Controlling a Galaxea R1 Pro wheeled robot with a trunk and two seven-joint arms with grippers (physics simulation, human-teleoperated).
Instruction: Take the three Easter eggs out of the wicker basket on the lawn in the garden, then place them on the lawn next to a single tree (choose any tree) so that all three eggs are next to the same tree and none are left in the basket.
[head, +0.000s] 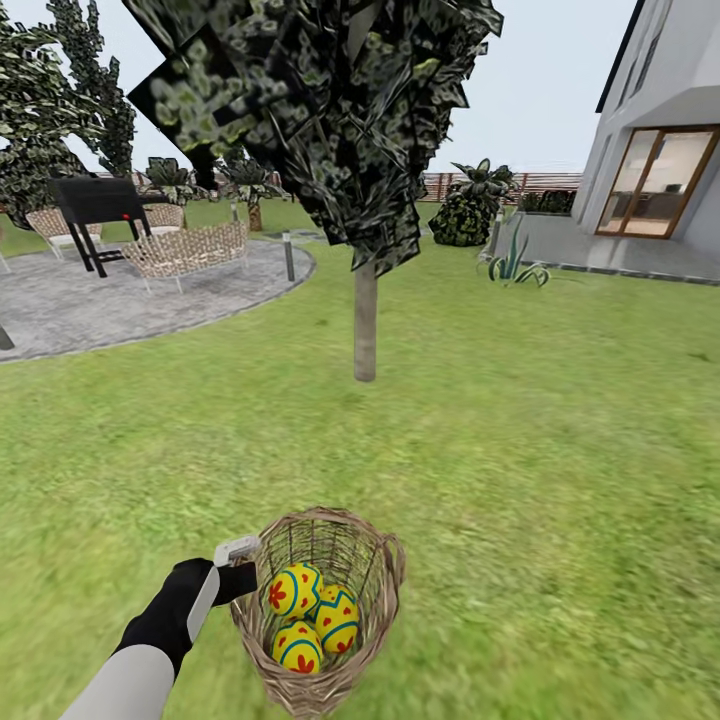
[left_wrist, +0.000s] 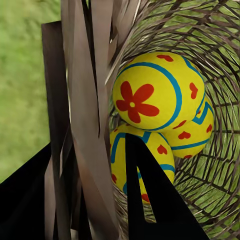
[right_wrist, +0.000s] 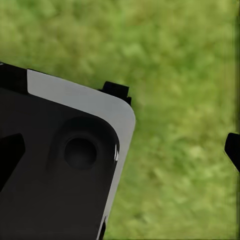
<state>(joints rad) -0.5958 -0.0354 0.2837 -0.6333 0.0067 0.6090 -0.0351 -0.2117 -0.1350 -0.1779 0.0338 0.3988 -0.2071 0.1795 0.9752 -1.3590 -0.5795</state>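
Left claw (head: 243, 580) clamped on the basket (head: 375, 590) rim, 3 eggs (head: 318, 618) inside it; next, carry toward the tree (head: 365, 320) ahead.

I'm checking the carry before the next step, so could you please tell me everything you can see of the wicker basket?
The wicker basket is tan-brown open weave, round, tapering toward its base, with a small loop handle on its right rim. It appears tilted, mouth toward the camera, over the lawn, short of the tree. Three Easter eggs lie inside, touching one another. The left gripper is at its left rim; the left wrist view shows the fingers straddling the wall.
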